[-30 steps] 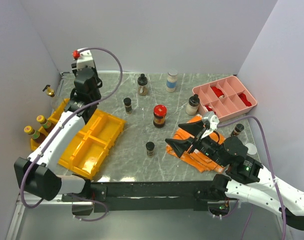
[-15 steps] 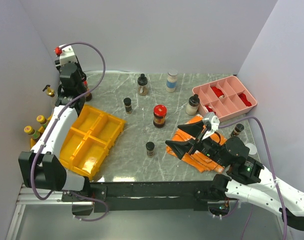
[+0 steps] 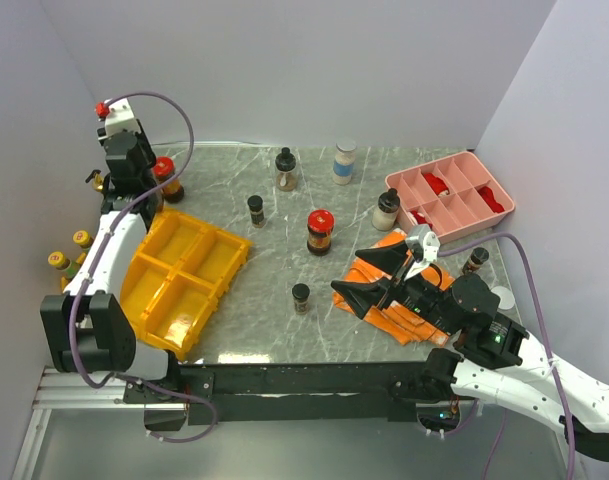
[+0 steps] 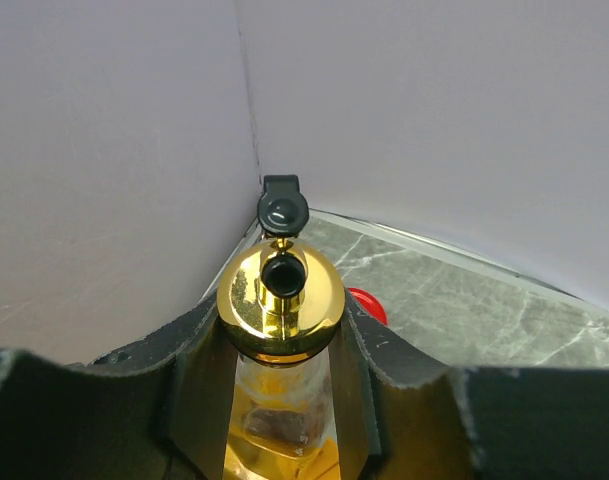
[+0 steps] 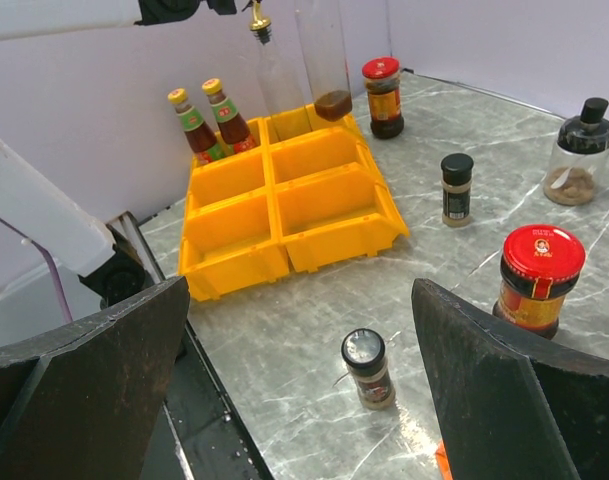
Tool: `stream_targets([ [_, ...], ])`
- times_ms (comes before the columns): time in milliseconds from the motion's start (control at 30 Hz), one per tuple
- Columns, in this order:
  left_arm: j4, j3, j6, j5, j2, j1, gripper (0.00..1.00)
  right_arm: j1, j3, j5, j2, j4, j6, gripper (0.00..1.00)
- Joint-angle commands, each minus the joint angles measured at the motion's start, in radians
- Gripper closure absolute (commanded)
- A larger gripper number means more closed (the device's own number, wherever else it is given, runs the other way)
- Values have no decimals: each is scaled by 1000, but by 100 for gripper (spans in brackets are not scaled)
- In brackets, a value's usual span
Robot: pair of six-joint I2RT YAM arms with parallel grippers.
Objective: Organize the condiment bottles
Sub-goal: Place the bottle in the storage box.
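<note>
My left gripper (image 4: 282,322) is shut on the neck of a clear glass bottle with a gold spout top (image 4: 281,292). A black flip cap (image 4: 282,211) shows just past it. From above, that gripper (image 3: 130,180) is high at the back left near the wall and hides what it holds. A gold-spout top (image 3: 100,183) shows beside it and a red-capped jar (image 3: 164,177) stands to its right. My right gripper (image 3: 374,275) hovers open and empty above the orange cloth (image 3: 379,305). A small black-capped spice bottle (image 5: 367,368) stands on the marble ahead of it. Other condiment bottles stand loose, among them a red-lidded jar (image 3: 320,231).
Yellow bins (image 3: 179,280) fill the left side, with two yellow-capped sauce bottles (image 3: 82,240) at their wall edge. A pink divided tray (image 3: 449,195) sits back right. A black-topped jar (image 3: 285,170) and a white-capped bottle (image 3: 344,160) stand at the back. Walls close in on the left and back.
My left arm has swung left and back toward the wall with its grip unchanged, uncovering the red-capped jar. The gold-spout top by the wall stayed put. The right arm has not moved.
</note>
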Motion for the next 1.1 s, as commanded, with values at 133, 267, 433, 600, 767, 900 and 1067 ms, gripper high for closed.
stream_targets([
  [133,190,-8,25,64,14,47,99,4,-2,-19,7,41,0,0],
  [267,205,-35,55,78,17,69,99,4,-4,-10,-1,39,-1,0],
  [433,218,-70,43,118,29,98,99,4,-13,-13,5,48,2,0],
  [600,242,-92,41,124,47,104,99,4,-13,-10,14,42,-6,0],
  [767,239,-94,2,136,67,110,99,4,-7,-3,11,42,-9,0],
  [900,242,-103,2,107,83,113,89,3,-10,1,8,38,-8,0],
  [1067,236,-106,5,85,95,115,78,4,-21,-1,7,44,-8,0],
])
